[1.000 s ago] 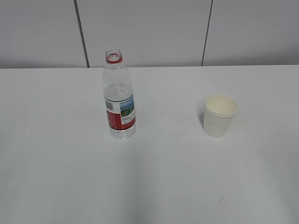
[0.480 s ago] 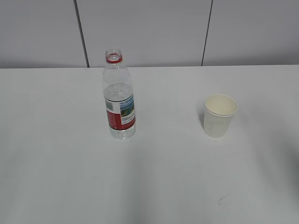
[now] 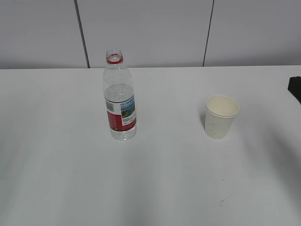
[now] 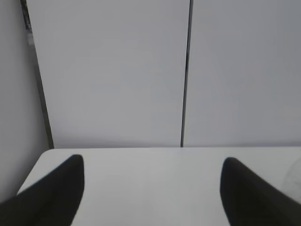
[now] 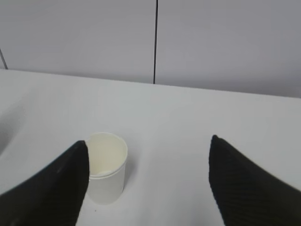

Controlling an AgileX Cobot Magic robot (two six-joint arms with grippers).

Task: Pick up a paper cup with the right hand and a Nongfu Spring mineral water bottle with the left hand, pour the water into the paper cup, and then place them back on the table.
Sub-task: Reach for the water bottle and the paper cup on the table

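While we are looking along the white surface in the exterior view, we are seeing the Nongfu Spring mineral water bottle standing upright left of centre, uncapped, with water reaching to about the top of its red-and-white label. The paper cup is standing upright well apart to its right, mouth up. A small dark part of the right hand is showing at the right edge, clear of the cup; we cannot tell its pincer's state from this view. A grey panelled wall is standing behind the surface.

Through the left wrist view we are seeing the left pincer with its two dark fingers spread wide and nothing between them, only bare surface and the wall beyond. A faint pale shape is sitting at the right edge, too blurred for us to name.

Through the right wrist view we are seeing the right pincer also spread wide and gripping nothing. The paper cup is standing on the surface just beside the left-hand finger in this view, towards that side of the gap rather than centred; we cannot tell whether the finger is touching it.
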